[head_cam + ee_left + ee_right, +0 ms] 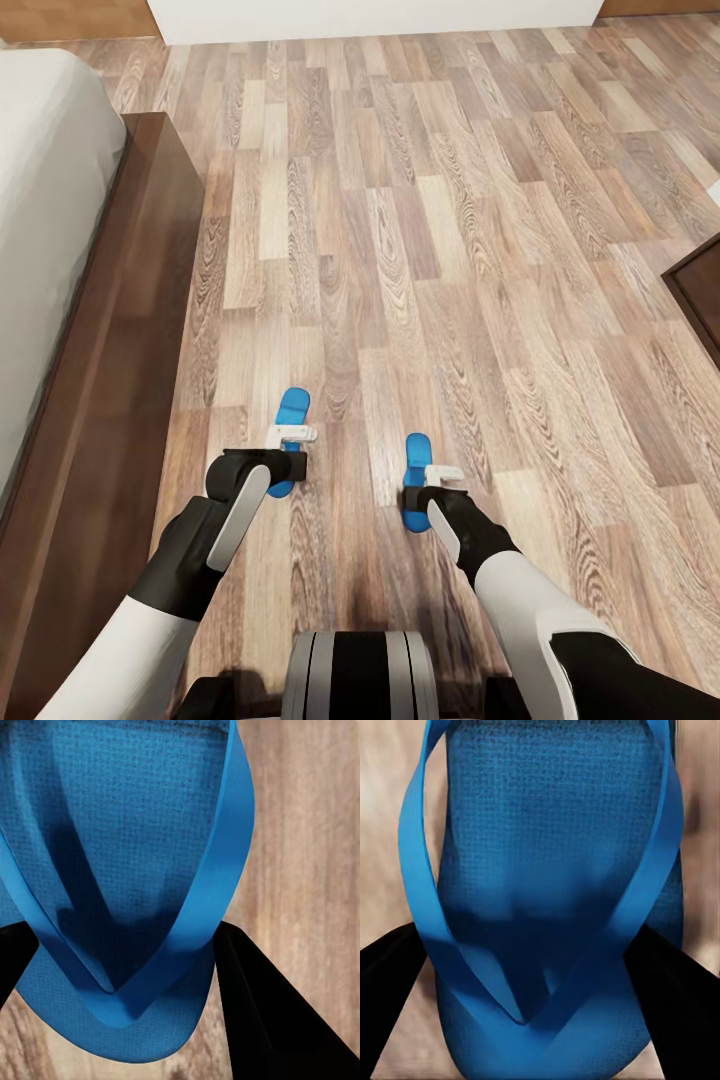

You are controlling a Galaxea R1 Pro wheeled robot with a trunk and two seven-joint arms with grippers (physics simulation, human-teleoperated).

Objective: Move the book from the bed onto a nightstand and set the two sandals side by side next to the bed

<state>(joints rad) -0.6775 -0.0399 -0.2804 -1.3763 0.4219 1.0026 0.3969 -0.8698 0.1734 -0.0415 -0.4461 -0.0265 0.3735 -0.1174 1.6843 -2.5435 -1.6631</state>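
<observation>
Left claw (283,462) pinching left sandal (291,420), fingers (262,1012) on either side of the sole. Right claw (432,495) pinching right sandal (414,478) the same way. Both sandals over the plank floor (450,250), well apart, beside the bed (60,300), toe-out from the robot.

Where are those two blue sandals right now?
In the head view the left sandal sits at the left hand, nearer the bed; the right sandal sits at the right hand, both over the wooden floor.
</observation>
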